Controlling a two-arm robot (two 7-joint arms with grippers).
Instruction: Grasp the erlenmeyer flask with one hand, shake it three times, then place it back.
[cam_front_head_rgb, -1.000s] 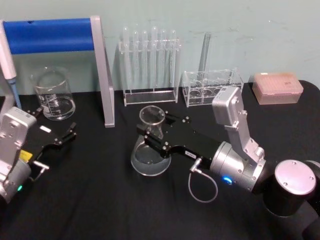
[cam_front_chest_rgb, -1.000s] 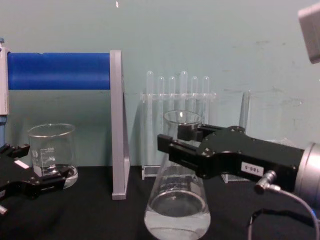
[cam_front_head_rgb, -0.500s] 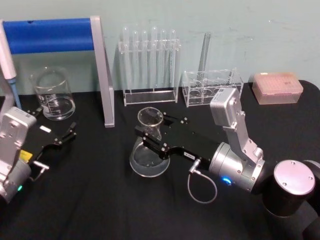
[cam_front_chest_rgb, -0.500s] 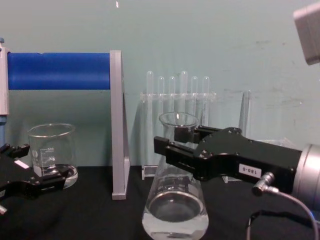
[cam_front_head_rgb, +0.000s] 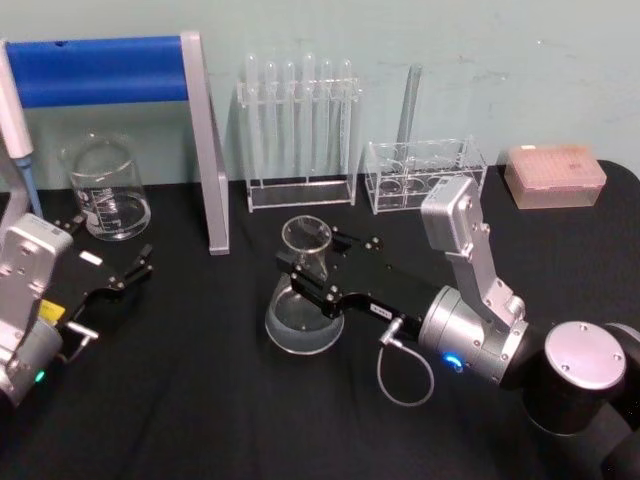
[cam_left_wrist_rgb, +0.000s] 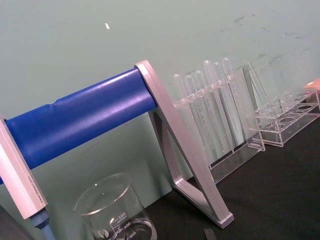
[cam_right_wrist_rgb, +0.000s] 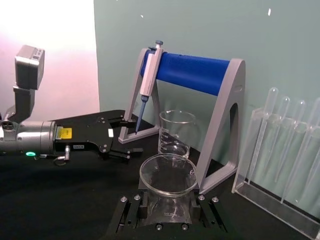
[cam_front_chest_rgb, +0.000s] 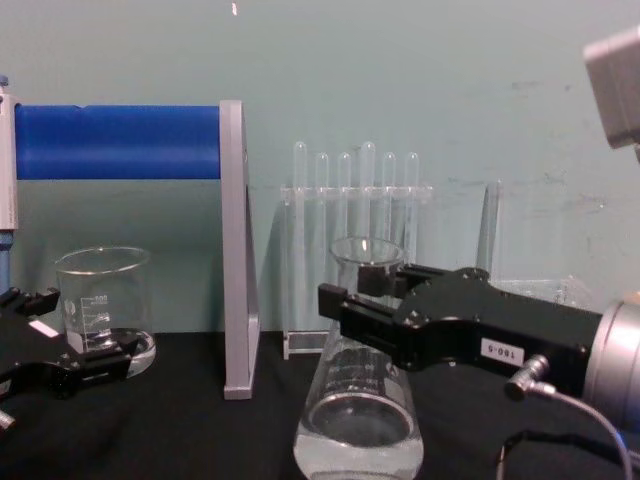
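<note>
The right gripper (cam_front_head_rgb: 308, 268) reaches in from 4 o'clock, clenched on the flask's (cam_front_head_rgb: 303, 322) neck just under the rim. The flask is upright near the middle of the table (cam_front_head_rgb: 200, 400); whether its base touches, I cannot tell. The tube rack (cam_front_head_rgb: 298, 130) is at its 12 o'clock, the beaker (cam_front_head_rgb: 105, 190) at 10. The left gripper (cam_front_head_rgb: 108, 246) lies at 9 o'clock, jaws spread, empty.
</note>
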